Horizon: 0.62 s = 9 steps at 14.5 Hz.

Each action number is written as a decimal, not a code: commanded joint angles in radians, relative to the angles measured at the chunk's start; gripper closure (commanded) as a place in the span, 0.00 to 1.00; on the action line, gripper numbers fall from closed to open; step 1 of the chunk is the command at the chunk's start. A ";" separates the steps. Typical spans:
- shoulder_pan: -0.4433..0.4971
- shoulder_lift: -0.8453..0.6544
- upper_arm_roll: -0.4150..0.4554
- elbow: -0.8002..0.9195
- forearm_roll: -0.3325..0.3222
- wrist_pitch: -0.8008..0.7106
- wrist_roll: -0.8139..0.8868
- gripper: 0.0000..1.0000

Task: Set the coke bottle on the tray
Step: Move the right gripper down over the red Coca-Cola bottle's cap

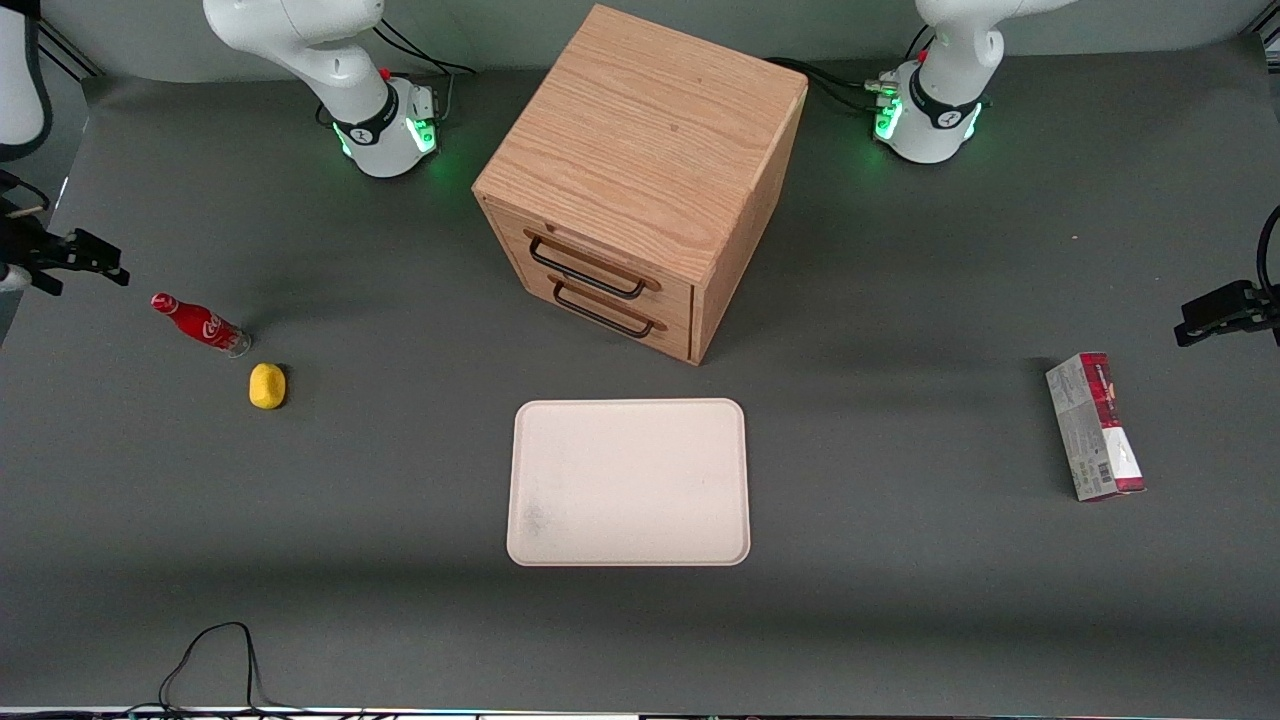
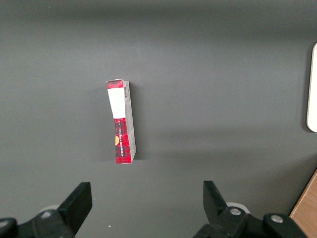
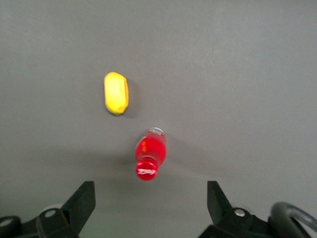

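The coke bottle, slim and red with a red cap and a clear base, seems to stand upright on the grey mat toward the working arm's end of the table. From the right wrist I look down on its cap and red body. My right gripper hangs above the mat, a little farther from the front camera than the bottle. The gripper is open with nothing between its fingers, and the cap is just ahead of the gap. The pale cream-pink tray lies flat and bare in front of the wooden cabinet, well apart from the bottle.
A small yellow lump lies close beside the bottle, nearer the front camera. A wooden two-drawer cabinet stands mid-table, drawers shut. A red-and-grey carton lies toward the parked arm's end. A black cable loops at the near edge.
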 commanded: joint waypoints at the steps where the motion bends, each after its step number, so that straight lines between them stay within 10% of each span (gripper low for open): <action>1: 0.010 -0.016 -0.025 -0.136 -0.017 0.154 -0.010 0.00; 6: 0.010 0.069 -0.037 -0.168 0.003 0.267 -0.027 0.00; 9: 0.010 0.145 -0.037 -0.169 0.144 0.307 -0.137 0.00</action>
